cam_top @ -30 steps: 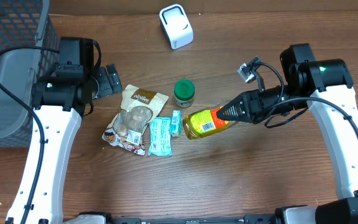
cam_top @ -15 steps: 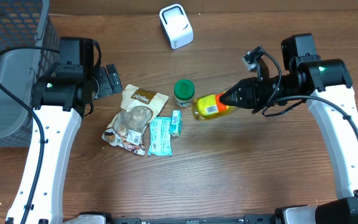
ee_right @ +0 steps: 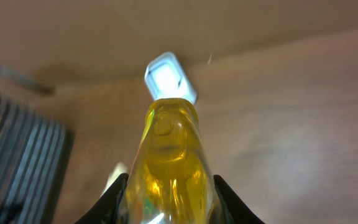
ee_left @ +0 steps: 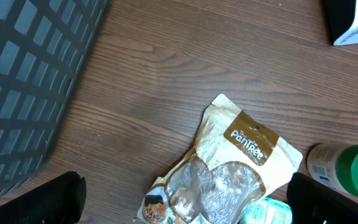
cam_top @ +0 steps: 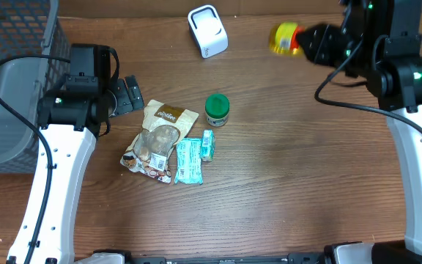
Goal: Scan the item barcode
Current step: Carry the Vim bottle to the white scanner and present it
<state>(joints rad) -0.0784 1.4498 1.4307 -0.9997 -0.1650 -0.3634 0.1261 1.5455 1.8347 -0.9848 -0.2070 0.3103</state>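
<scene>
Wood-grain surface [cam_top: 284,183] runs under everything, with a dark mesh basket [cam_top: 13,44] at the left edge and a white barcode scanner [cam_top: 207,31] standing near the far edge. A snack pouch [cam_top: 160,136], two teal wrapped bars [cam_top: 189,160] and a green-lidded jar [cam_top: 217,110] lie in a loose cluster mid-surface.

The task's thing, a yellow bottle [cam_top: 284,38], is off the surface, held out sideways by the right jaws, to the right of the scanner and apart from it. In the right wrist view the bottle [ee_right: 171,149] points away from the camera with the scanner [ee_right: 169,78] just beyond its far end. The right jaws are partly closed and clamped on the bottle's near end, one on each flank. The left jaws stand wide open with nothing between them, hovering beside the pouch [ee_left: 229,168].

The bottle looks like smooth, clear plastic full of amber liquid, so I judge it fairly heavy for its size, stiff enough to squeeze firmly, but slick and round, and likely to roll or droop in a grip at one end. Its label shows in the overhead view, but no barcode can be made out, so whether the barcode faces the scanner cannot be told. A hold clear of the label suits it best.
</scene>
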